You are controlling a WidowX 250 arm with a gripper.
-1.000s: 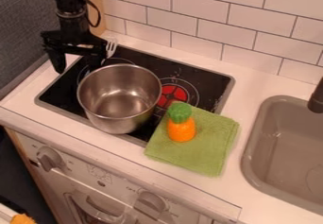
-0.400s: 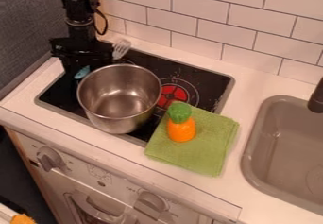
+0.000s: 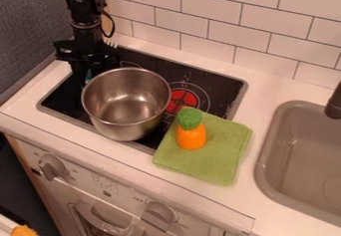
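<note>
Tines of the fork [image 3: 88,75] have swung toward the worktop's [image 3: 266,80] left edge, in against the gripper [image 3: 90,69], and its blue handle stands steeper; whether the gripper is open or closed, I can't tell. It hangs over the stovetop's [image 3: 206,78] left back corner. Just beside it sits 1 steel pot [image 3: 126,103]. Past that, 1 toy carrot [image 3: 192,137] rests on the green cloth [image 3: 223,155], which overlaps the stovetop's right front corner. Nearer the worktop's right edge is the sink [image 3: 265,153].

Dim light with soft shadows.
</note>
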